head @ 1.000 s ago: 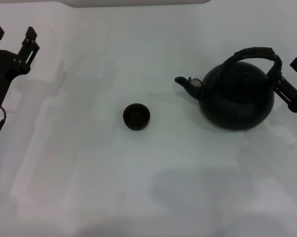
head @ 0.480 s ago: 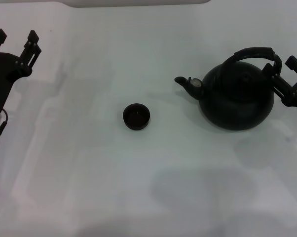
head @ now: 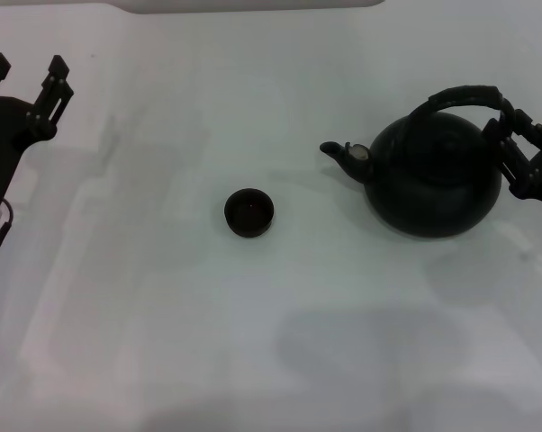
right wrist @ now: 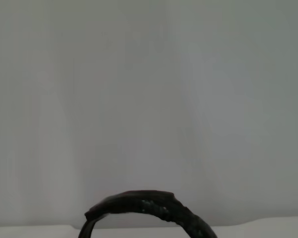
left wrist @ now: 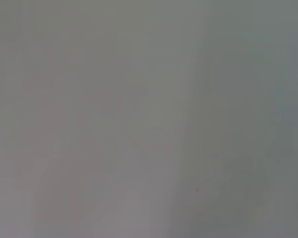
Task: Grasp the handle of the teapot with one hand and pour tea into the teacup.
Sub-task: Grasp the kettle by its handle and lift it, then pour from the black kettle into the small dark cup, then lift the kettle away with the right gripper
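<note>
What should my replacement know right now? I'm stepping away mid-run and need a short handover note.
Right gripper: at the rear end of the handle, fingers around it; whether they are shut, I cannot tell.
Left gripper: parked at the far left of the table, open, holding nothing.
Teapot: upright on the table, spout toward the teacup.
Teacup: upright, apart from the teapot, with something dark inside.
Done: reach to the handle.
Left: confirm the grip, lift, carry to the teacup, tip to pour.
</note>
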You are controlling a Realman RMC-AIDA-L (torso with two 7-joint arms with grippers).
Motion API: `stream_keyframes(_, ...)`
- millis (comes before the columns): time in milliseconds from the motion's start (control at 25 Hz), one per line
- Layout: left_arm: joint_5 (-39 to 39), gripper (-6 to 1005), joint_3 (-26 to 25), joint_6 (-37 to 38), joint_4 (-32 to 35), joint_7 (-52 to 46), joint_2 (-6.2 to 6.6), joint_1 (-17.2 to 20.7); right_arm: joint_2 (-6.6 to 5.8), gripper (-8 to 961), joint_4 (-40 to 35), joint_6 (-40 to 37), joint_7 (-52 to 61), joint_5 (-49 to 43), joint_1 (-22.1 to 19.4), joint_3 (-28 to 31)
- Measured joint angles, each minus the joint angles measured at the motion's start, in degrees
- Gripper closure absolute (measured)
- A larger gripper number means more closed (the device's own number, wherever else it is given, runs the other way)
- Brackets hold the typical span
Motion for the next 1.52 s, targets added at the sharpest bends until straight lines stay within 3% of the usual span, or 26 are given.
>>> stream_keyframes(240, 0.0, 224, 0.0, -0.1, 0.0, 0.0, 0.01, 0.2, -0.02, 620, -0.1, -0.3, -0.1, -0.1, 0.1, 0.0)
stream_keyframes(560, -0.1, 225, 0.0, -0.3, 0.0, 0.0, 0.01, 0.6, 0.11, 775, -0.8, -0.4, -0.2, -0.1, 0.2, 0.2)
stream_keyframes(880, 0.0, 226, 0.1, -0.1, 0.0, 0.0, 0.01, 1.1, 0.15, 788, -3.6, -1.9, -3.4, -0.3, 1.0, 0.0)
stream_keyframes(1520, 0.2, 225, 0.2, 0.0, 0.7, -0.1, 0.07, 1.7, 0.14, 792, -6.8, 1.2, -15.4, -2.5, 7.9, -0.2)
